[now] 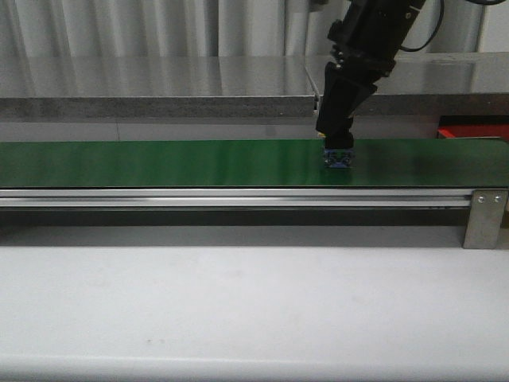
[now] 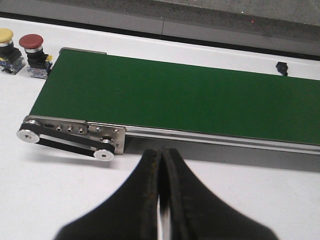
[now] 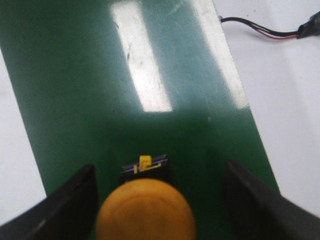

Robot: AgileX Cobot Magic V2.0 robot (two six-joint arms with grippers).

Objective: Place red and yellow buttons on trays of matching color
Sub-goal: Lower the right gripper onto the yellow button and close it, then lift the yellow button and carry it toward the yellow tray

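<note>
Right claw (image 3: 160, 200), jaws spread wide, straddles a yellow button (image 3: 145, 212) standing on the green belt (image 1: 159, 163); its fingers (image 3: 65, 207) flank the cap without touching it, so the grip is judged not yet made. In the front view the same claw (image 1: 337, 151) stands low over the belt's right half, with only the button's dark base (image 1: 338, 159) showing beneath it. Left claw (image 2: 161, 200) is closed on nothing and hangs over the white tabletop (image 2: 60, 200) on the near side of the belt's roller end. Beyond that end stand a second yellow button (image 2: 6, 35) and a red button (image 2: 31, 41), side by side on the tabletop, not on trays. Progress: no button is seen on a tray; all three appear still to be sorted. Trays are not identifiable in any view; a red object (image 1: 473, 127) past the belt's far right end is cut off and cannot be named. The small black item (image 2: 282, 66) beyond the belt is too small to identify.
</note>
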